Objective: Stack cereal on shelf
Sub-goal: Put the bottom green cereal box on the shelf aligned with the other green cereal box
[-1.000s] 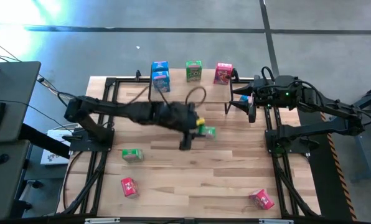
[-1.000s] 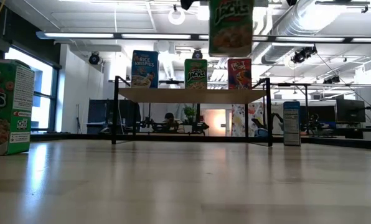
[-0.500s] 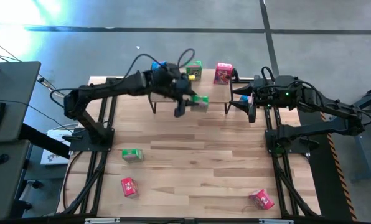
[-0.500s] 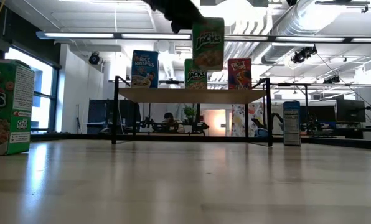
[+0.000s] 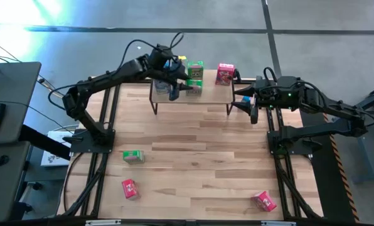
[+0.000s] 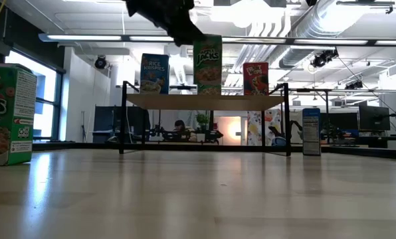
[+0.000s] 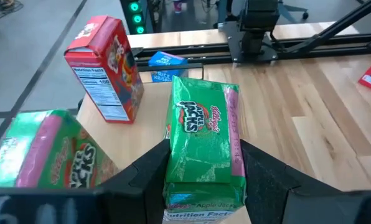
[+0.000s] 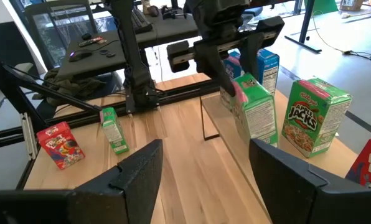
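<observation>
Clamping a green box (image 7: 201,142) over the shelf (image 5: 207,97) at upper centre, the left gripper (image 5: 174,86) should lower it level beside the standing green one (image 5: 196,70) before releasing; the right gripper (image 5: 250,105) waits empty, jaws spread.

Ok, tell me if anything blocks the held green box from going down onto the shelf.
Nothing visible does. The left hand holds the green box above the shelf, in front of the green box already standing there. The bare wood beneath it looks free, with the red box off to one side.

Bright ceiling strip lights (glare at the high view's upper-left corner), faint shadows, blurred near wrist edges.
</observation>
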Tool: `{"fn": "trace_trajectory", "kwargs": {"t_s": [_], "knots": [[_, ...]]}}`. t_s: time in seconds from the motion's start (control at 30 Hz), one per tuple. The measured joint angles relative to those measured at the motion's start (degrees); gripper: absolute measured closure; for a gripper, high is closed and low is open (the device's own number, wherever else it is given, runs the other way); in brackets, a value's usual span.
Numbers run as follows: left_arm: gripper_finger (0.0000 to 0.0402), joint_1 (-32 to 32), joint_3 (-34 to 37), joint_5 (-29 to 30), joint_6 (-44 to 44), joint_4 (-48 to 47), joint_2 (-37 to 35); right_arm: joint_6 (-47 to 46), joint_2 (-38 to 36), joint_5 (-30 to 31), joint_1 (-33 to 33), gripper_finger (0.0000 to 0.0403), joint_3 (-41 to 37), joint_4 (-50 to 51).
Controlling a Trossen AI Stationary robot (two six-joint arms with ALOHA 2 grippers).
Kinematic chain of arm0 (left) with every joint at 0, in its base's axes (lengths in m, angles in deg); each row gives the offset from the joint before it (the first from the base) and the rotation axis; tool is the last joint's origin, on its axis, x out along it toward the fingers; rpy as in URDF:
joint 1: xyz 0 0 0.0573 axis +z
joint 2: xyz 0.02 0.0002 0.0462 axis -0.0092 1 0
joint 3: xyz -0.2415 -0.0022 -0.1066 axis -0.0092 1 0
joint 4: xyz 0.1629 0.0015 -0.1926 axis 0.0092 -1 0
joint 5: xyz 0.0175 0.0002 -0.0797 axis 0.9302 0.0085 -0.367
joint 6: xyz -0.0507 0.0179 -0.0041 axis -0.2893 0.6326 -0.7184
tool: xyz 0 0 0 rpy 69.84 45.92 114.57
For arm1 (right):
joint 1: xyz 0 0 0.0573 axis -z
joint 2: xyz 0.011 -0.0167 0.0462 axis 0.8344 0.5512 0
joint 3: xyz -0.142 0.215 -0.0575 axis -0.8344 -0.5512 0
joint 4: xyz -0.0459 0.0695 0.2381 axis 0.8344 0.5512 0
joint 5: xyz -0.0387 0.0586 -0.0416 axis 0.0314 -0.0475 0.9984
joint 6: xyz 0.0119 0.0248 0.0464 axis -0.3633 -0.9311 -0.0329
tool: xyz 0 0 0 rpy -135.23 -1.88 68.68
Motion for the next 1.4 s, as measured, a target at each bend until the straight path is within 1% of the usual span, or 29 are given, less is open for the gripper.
{"fn": "trace_trajectory", "kwargs": {"t_s": [0.1, 0.57, 0.87, 1.4], "knots": [[0.0245, 1.3, 0.0, -1.8, 0.1, 0.1, 0.0, 0.0, 0.0, 0.0, 0.0, 0.0171, 0.0, 0.0], [0.0245, 2.9, 2.6, -1.4, -0.4, 5.4, 0.1, 0.0, 0.0, 0.0, 0.0, 0.0171, 0.0, 0.0], [0.0245, 3.6, 2.6, -1.5, -3.0, 5.2, 2.0, 0.0, 0.0, 0.0, 0.0, 0.0171, 0.0, 0.0], [0.0245, 4.0, 2.6, -1.0, -3.4, 4.3, 2.7, 0.0, 0.0, 0.0, 0.0, 0.0171, 0.0, 0.0]]}}
